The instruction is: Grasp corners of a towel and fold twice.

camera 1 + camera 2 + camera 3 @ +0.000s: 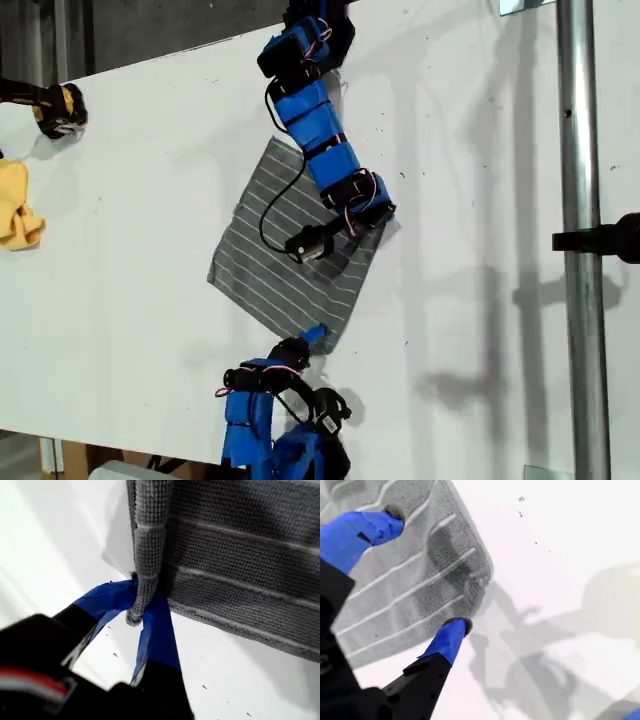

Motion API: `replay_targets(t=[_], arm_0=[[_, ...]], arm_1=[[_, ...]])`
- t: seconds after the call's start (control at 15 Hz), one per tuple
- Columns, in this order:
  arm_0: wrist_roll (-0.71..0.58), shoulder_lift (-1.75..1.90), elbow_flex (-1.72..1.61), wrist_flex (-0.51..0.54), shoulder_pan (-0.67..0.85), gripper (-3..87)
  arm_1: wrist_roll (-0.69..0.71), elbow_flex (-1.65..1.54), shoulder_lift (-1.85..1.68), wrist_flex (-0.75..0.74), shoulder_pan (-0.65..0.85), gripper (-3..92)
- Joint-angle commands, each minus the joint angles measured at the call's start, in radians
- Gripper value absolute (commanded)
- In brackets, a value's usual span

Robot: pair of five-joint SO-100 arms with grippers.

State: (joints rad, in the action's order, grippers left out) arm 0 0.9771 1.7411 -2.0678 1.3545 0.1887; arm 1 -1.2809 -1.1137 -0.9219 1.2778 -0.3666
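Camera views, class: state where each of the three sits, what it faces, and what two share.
Exterior view: overhead, facing the table; both blue arms show.
First wrist view: on my first gripper, pinching a corner of the towel.
Second wrist view: on my second gripper, open over another corner.
All share the towel.

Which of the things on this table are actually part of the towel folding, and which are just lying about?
Part of the job:
- the towel
- my first gripper, jaws pinching a corner
- my second gripper, jaws open over another corner

Lying about:
- yellow cloth
- metal pole
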Motion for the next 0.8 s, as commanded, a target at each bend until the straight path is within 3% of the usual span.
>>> replay_targets(t=[0.0, 0.33, 0.4, 0.53, 0.73], arm_0=[[0.015, -0.06, -0.003, -0.044, 0.012, 35.0], [0.028, -0.21, 0.015, -0.106, 0.063, 29.7], [0.026, -0.239, 0.026, -0.109, 0.071, 24.7], [0.031, -0.259, 0.037, -0.126, 0.084, 0.1], [0.025, -0.253, 0.052, -0.133, 0.077, -1.4]], arm_1=[[0.0, 0.006, -0.101, -0.006, -0.015, -0.2], [-0.011, -0.006, -0.104, -0.003, -0.023, -0.2], [-0.014, -0.012, -0.106, -0.003, -0.025, -0.2], [-0.017, -0.023, -0.106, -0.003, -0.026, -0.2], [-0.017, -0.032, -0.109, -0.003, -0.021, -0.2]])
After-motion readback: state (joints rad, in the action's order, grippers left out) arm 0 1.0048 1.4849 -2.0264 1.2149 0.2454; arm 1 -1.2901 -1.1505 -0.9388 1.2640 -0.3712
